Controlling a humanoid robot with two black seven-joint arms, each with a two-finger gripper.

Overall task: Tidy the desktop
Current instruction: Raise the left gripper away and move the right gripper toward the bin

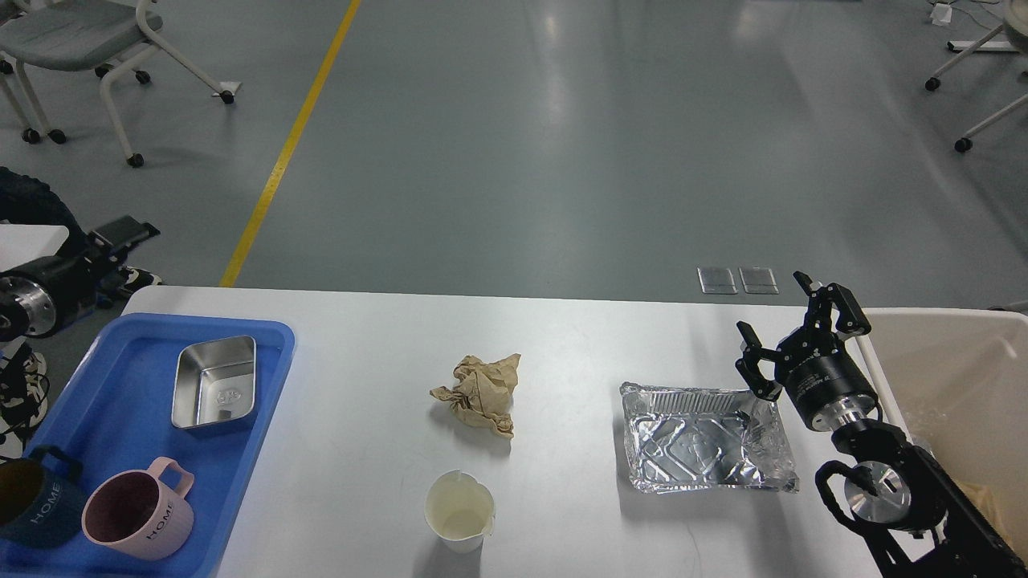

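The white desktop [562, 353] holds a crumpled brown paper ball [479, 393] in the middle, a white paper cup [459, 512] near the front edge, and an empty foil tray [707, 440] on the right. My right gripper [769, 303] is open and empty, just above the foil tray's far right corner. My left gripper [120, 233] is raised beyond the table's far left corner, away from the blue tray [277, 337]. It is seen dark and end-on, so its fingers cannot be told apart.
In the blue tray lie a steel box [215, 384], a pink mug [136, 514] and a dark blue mug [32, 502]. A beige bin [956, 377] stands at the table's right edge, behind my right arm. Chairs stand on the floor beyond.
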